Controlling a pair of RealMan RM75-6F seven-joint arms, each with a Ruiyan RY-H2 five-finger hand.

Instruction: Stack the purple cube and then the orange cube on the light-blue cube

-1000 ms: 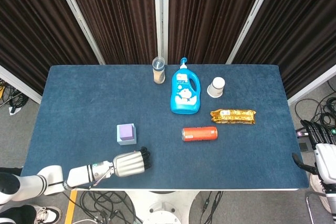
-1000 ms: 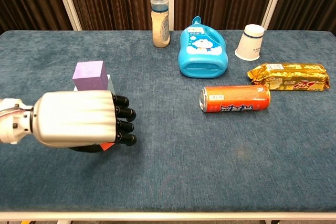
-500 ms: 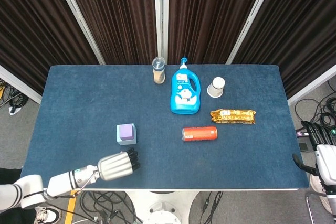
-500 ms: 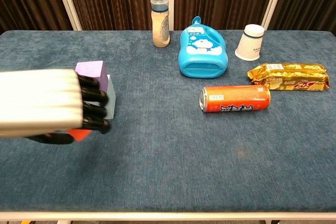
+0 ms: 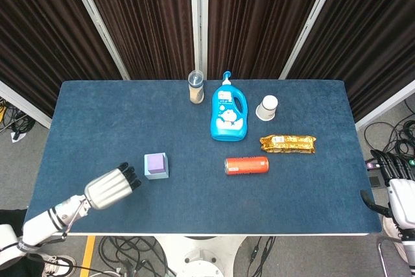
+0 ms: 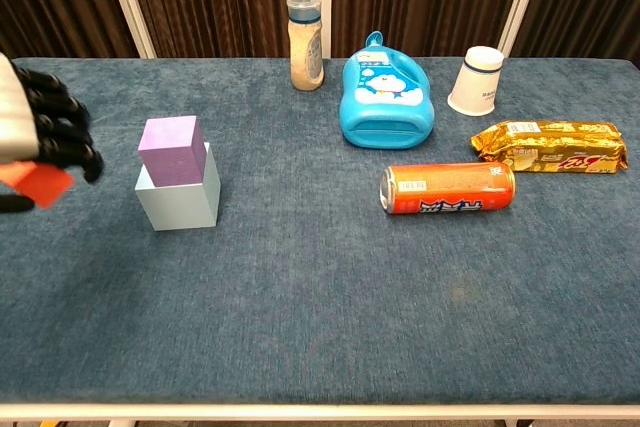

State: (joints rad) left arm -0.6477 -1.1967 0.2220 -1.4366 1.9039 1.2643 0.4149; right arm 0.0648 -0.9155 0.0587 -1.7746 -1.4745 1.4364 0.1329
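1. Left hand, at chest view's left edge, held the orange cube, fingers curled.
2. Purple cube sat on the light-blue cube, left-centre of the desk.
3. Right hand hung off-desk at head view's lower right, fingers apart, holding nothing.

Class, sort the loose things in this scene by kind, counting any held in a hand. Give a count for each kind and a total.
Cubes: 3 (purple cube, light-blue cube, orange cube held in the left hand)
Bottles: 2 (blue bottle, small bottle)
Cans: 1 (orange can)
Cups: 1 (white cup)
Snack packets: 1 (gold packet)
Total: 8
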